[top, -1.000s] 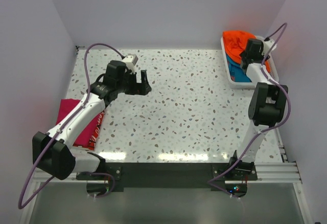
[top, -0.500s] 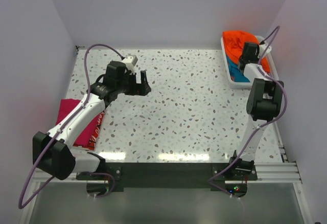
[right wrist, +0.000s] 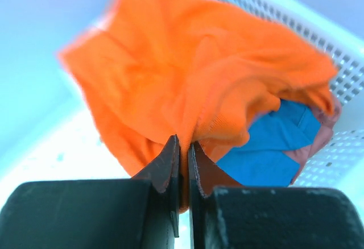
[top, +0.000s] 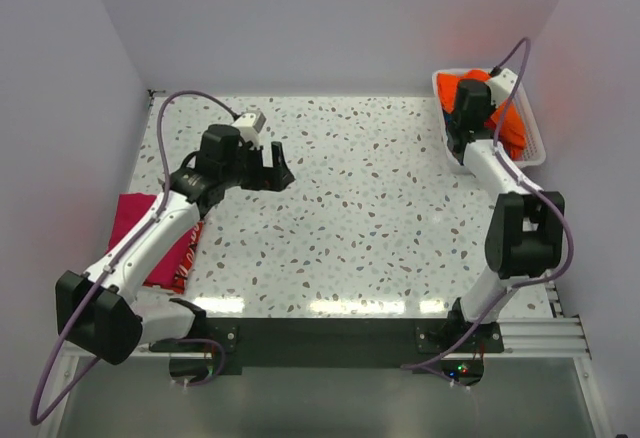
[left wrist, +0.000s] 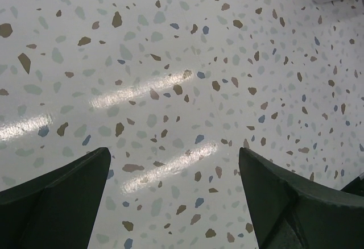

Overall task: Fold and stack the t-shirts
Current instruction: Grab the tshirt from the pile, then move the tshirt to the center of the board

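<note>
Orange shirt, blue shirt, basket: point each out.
Orange shirt point(right wrist: 187, 73), right wrist view, middle of the bunched cloth.
Blue shirt point(right wrist: 273, 146), right wrist view, patch showing under the orange.
Basket point(right wrist: 341, 152), right wrist view, lattice side wall.

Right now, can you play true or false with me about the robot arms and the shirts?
1. The right gripper pinches the orange t-shirt. True.
2. The left gripper holds the magenta-pink t-shirt. False: it is open and empty above the bare table.
3. The teal-blue t-shirt lies partly under the orange t-shirt in the basket. True.
4. The magenta-pink t-shirt is in the basket. False: it lies at the table's left side.
</note>
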Available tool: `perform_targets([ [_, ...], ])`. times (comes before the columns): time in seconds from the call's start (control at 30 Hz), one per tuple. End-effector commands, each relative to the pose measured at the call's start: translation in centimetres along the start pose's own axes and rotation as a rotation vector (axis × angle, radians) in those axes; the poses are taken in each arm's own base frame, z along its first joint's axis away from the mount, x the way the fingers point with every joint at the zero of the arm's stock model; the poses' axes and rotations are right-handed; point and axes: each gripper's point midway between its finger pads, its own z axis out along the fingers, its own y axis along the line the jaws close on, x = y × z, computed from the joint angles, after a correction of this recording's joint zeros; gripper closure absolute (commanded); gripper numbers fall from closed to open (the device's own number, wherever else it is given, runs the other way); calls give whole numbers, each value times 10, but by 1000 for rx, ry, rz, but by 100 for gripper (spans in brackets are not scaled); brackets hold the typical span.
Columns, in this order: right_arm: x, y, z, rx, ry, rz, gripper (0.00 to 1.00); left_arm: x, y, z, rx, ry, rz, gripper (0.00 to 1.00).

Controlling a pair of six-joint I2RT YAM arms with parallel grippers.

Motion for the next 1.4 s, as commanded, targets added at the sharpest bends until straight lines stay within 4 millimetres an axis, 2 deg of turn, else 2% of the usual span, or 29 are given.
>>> perform_targets([
  [0.0, -85, 15, -58, -43, -236, 105, 100, -20, -13, -14, 60, -91, 11, 0],
  [0.03, -100, 23, -83, -82, -263, 124, 100, -20, -13, -17, 61, -99, 9, 0],
  [0.1, -105, 27, -106, -109, -275, 128, 100, -21, -14, -20, 63, -111, -1, 0],
  [0.13, -108, 42, -128, -165, -280, 114, 100, -20, -14, -23, 63, -119, -6, 0],
  [0.2, -138, 54, -168, -242, -323, 135, 100, -21, -14, -26, 62, -134, -25, 0],
  [0.27, -148, 75, -204, -359, -302, 92, 100, -20, -15, -31, 61, -148, -54, 0],
  [0.3, -169, 91, -227, -453, -303, 121, 100, -21, -15, -32, 61, -162, -63, 0],
  [0.37, -172, 114, -263, -591, -260, 76, 100, -21, -17, -37, 72, -184, -92, 0],
  [0.4, -195, 119, -286, -635, -282, 107, 100, -22, -17, -39, 71, -192, -101, 0],
  [0.43, -188, 134, -312, -735, -244, 81, 100, -24, -18, -42, 74, -204, -108, 0],
  [0.5, -210, 140, -350, -836, -244, 116, 100, -28, -20, -46, 80, -222, -130, 0],
  [0.53, -205, 147, -372, -901, -215, 118, 100, -29, -22, -50, 86, -234, -135, 0],
  [0.6, -216, 149, -399, -988, -200, 138, 100, -34, -25, -54, 98, -254, -155, 0],
  [0.7, -208, 155, -401, -999, -141, 139, 99, -37, -25, -57, 95, -275, -171, 0],
  [0.77, -182, 162, -386, -947, -84, 79, 93, -39, -24, -56, 87, -278, -179, 0],
  [0.8, -166, 163, -376, -916, -66, 45, 88, -38, -22, -54, 82, -276, -183, 0],
  [0.83, -152, 167, -365, -888, -54, 25, 71, -36, -20, -52, 75, -272, -186, 0],
  [0.93, -105, 166, -317, -770, 25, -43, 54, -27, -14, -43, 56, -250, -206, 0],
  [0.97, -75, 170, -291, -730, 84, -83, 47, -23, -12, -40, 51, -241, -217, 0],
  [1.0, -59, 174, -279, -742, 158, -61, 46, -16, -9, -34, 43, -226, -226, 0],
  [1.03, -47, 159, -244, -665, 217, -65, 45, -9, -6, -29, 33, -206, -237, 0],
  [1.07, -18, 157, -221, -623, 293, -92, 40, -3, -4, -26, 29, -187, -244, 0],
  [1.1, -9, 147, -205, -589, 340, -88, 39, 10, 2, -20, 16, -160, -252, 0],
  [1.17, 28, 130, -205, -573, 431, -151, 34, 25, 4, -15, 23, -137, -258, 2],
  [1.23, 45, 121, -215, -592, 432, -158, 32, 54, 14, -11, 10, -95, -267, 6],
  [1.27, 69, 95, -221, -571, 459, -177, 32, 59, 11, -10, 36, -97, -256, 8],
  [1.3, 82, 88, -230, -577, 468, -177, 32, 81, 13, -5, 34, -63, -248, 11],
  [1.33, 90, 81, -232, -571, 453, -173, 32, 86, 11, -7, 44, -71, -238, 12],
  [1.37, 123, 57, -234, -533, 495, -213, 32, 89, 9, -5, 52, -88, -219, 14],
])
